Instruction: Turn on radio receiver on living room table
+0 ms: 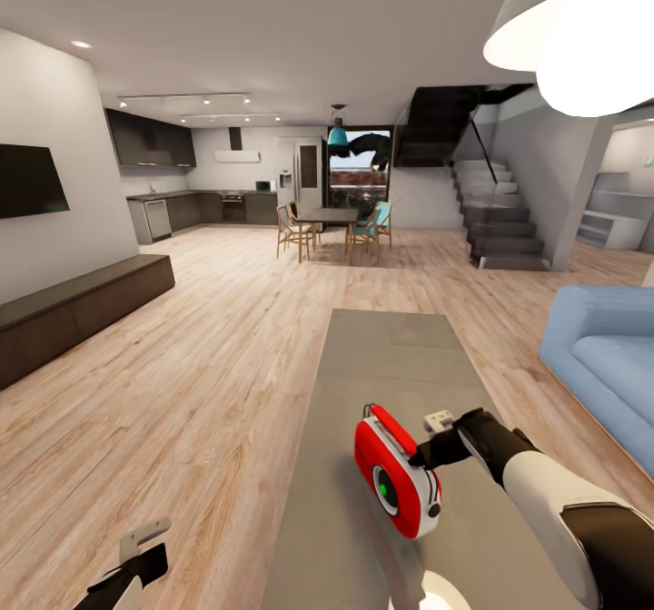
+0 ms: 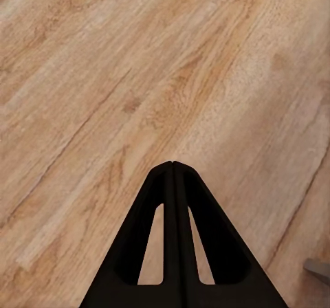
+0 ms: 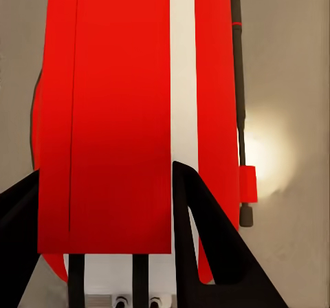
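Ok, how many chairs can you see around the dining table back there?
4 visible: two at the left of the dining table, at and, two teal at its right. More may be hidden behind.

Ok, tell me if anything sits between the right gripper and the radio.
Nothing visible does. The right gripper is already at the radio receiver on the table, its fingers on either side of the red body.

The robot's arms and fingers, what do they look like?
The right arm has a smooth white shell with black bands at the joints and a black wrist. The right gripper and left gripper have matte black, wedge-shaped fingers with long cut-out slots. A small pale grey block sits near each wrist. No loose cables or markings show.
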{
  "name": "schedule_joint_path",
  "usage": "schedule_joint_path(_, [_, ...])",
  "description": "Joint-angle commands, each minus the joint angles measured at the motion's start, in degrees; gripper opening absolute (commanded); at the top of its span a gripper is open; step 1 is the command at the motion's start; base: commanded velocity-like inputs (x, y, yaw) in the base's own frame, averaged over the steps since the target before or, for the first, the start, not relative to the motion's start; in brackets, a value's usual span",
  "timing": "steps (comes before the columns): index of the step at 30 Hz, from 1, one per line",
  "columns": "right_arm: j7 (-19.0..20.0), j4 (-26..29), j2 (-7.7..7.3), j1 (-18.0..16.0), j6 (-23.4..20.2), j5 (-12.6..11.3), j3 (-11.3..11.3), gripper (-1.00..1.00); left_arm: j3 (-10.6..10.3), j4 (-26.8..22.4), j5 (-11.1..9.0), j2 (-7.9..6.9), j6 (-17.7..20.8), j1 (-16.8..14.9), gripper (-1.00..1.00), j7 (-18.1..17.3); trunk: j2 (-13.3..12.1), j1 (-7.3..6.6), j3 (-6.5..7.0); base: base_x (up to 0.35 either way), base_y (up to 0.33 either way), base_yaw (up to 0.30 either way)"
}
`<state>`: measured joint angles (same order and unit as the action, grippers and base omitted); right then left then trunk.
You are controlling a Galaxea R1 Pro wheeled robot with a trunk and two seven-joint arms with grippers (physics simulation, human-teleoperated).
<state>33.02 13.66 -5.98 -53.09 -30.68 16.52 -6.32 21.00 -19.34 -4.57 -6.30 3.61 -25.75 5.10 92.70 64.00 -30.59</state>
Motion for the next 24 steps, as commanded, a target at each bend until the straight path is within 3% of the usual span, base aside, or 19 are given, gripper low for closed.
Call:
schedule_joint_path(1, [-0.02, -0.31, 0.00, -0.01, 0.77, -0.26, 0.17, -1.00, 0.00, 0.00, 0.00, 0.02, 0.00, 0.00, -1.00, 0.00, 0.00, 0.00, 0.00, 0.000, 0.000, 0.000])
schedule_joint_path(9, [-0.06, -0.91, 0.00, 0.01, 2.06, -0.26, 0.16, -1.00, 0.00, 0.02, 0.00, 0.10, 0.00, 0.00, -1.00, 0.00, 0.00, 0.00, 0.00, 0.000, 0.000, 0.000])
schedule_joint_path(24, [-0.06, -0.98, 0.00, 0.01, 2.12, -0.26, 0.09, -1.00, 0.00, 0.03, 0.00, 0.35, 0.00, 0.00, -1.00, 0.00, 6.02, 3.29, -2.69, 0.000, 0.000, 0.000])
